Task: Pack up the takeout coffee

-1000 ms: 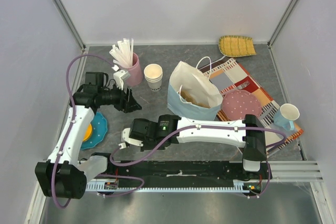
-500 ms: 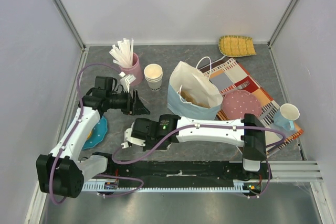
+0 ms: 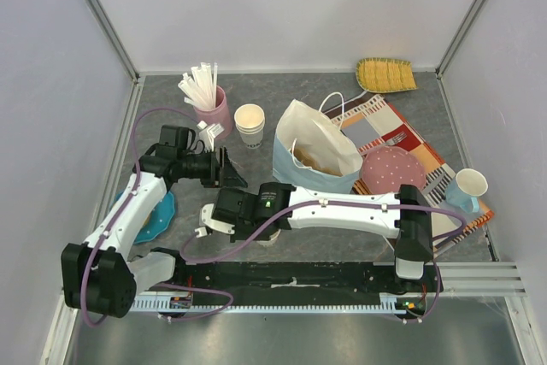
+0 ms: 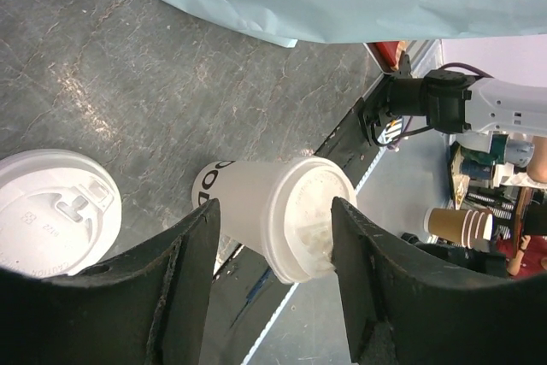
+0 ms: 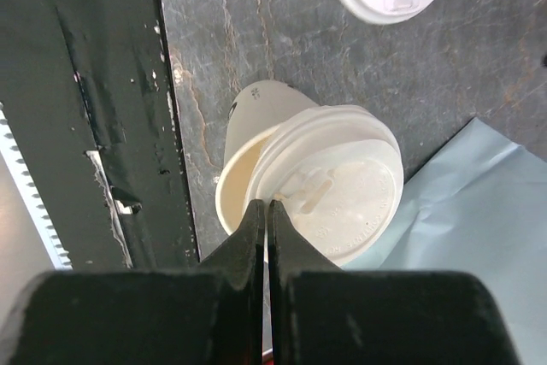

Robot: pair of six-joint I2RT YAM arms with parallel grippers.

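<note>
Well, on the left, your left gripper (image 3: 224,168) hangs low over the table (image 4: 171,83). Its fingers (image 4: 184,271) are wide apart and hold nothing. Its camera looks out between them at the takeout coffee (image 4: 282,211). The cup stands on the table near the front edge, and the fingers do not seem to touch it. A loose lid (image 4: 55,203) lies flat just beside the cup.

In the middle, your right gripper (image 5: 267,211) has its fingers pressed together. The tips sit right at the rim of the cup's lid (image 5: 342,190). That lid looks crooked, because one side sits up and you can see a little way into the cup.

To the right, the paper bag (image 3: 312,164) stands open, close to the cup.

So the coffee is not in the bag yet. I think you need to push the lid down flat, then grab the cup, lift it and set it inside the bag. Most of the job is left to do.
</note>
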